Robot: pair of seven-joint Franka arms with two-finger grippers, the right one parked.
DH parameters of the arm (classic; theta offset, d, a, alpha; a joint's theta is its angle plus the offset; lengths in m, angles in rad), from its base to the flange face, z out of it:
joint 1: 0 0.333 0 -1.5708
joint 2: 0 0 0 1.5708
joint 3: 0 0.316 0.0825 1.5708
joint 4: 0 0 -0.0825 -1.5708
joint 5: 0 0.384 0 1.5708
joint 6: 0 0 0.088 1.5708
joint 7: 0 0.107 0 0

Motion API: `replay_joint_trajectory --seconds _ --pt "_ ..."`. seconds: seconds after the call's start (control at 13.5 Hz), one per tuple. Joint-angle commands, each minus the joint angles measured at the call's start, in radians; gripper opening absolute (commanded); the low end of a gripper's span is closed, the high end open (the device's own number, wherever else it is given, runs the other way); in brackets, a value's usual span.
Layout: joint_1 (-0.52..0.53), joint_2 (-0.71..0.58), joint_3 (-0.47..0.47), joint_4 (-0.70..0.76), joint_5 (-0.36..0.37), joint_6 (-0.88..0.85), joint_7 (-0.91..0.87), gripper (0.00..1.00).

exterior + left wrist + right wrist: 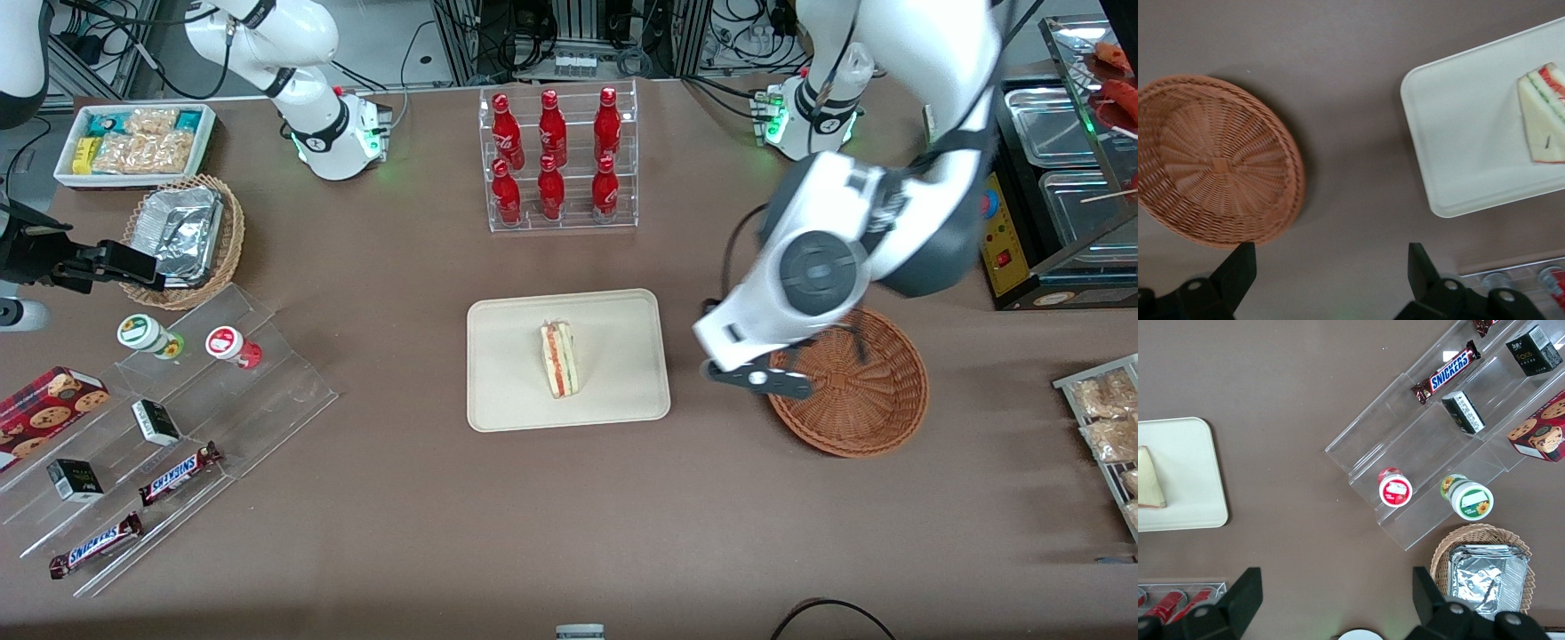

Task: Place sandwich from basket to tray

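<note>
gripper [1325, 280] above bare surface [1358, 120], fingers [1238, 267] spread wide, holding nothing | basket [1211, 167] rim beside one finger | sandwich [559, 358] on tray [507, 356], apart

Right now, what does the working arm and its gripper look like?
Glossy white shell links with dark grey joint housings, a round grey cap on the wrist, and black cable along the arm. Green light glows at its base. The gripper, above the table beside the reddish-brown wicker basket, has black angular fingers.

Hidden and cut-off parts

In the front view, we see the arm covering the basket's [867, 400] upper-left rim; the wrist view crops the sandwich [1546, 113], tray [1458, 127] and gripper [1331, 270].
</note>
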Motion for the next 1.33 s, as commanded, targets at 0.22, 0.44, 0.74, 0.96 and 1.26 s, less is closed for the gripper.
replay_joint_trajectory --seconds 0.22,0.44,0.74,0.96,1.26 --pt "0.177 -0.244 -0.012 -0.234 0.000 0.024 0.209 1.00" --pt "0.248 -0.296 -0.010 -0.226 -0.001 -0.029 0.243 1.00" --pt "0.308 -0.349 -0.001 -0.206 0.000 -0.120 0.246 1.00" --pt "0.302 -0.352 0.053 -0.166 0.003 -0.164 0.244 1.00" --pt "0.288 -0.333 0.113 -0.057 0.002 -0.208 0.249 1.00"
